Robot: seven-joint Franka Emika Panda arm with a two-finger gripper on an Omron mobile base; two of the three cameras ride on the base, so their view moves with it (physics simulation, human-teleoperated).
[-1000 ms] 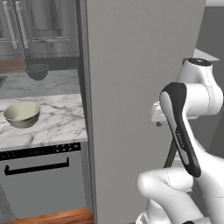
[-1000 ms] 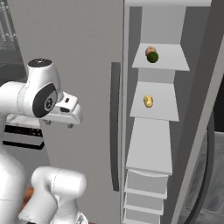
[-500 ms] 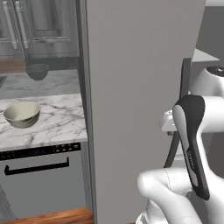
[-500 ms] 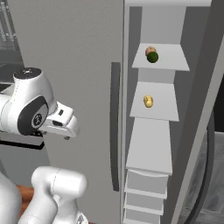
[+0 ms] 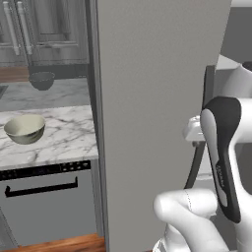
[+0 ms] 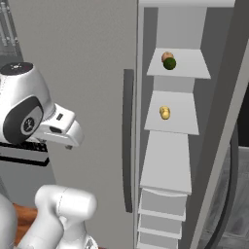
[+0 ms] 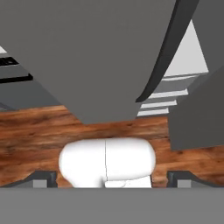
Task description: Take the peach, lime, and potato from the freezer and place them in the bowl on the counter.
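Left base view: bowl (image 5: 24,128) sits empty on the counter (image 5: 64,138); nothing delivered.
Right base view: freezer (image 6: 194,121) open; peach (image 6: 167,56) touching lime (image 6: 169,63) on upper shelf, potato (image 6: 165,113) on the shelf below.
Hand view: gripper (image 7: 111,180) spread wide, grasping nothing.

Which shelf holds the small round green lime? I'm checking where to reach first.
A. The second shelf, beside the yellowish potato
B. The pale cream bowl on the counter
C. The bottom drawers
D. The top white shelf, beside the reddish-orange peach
D: in the right base view the small round green lime sits touching the reddish-orange peach on the top white shelf.
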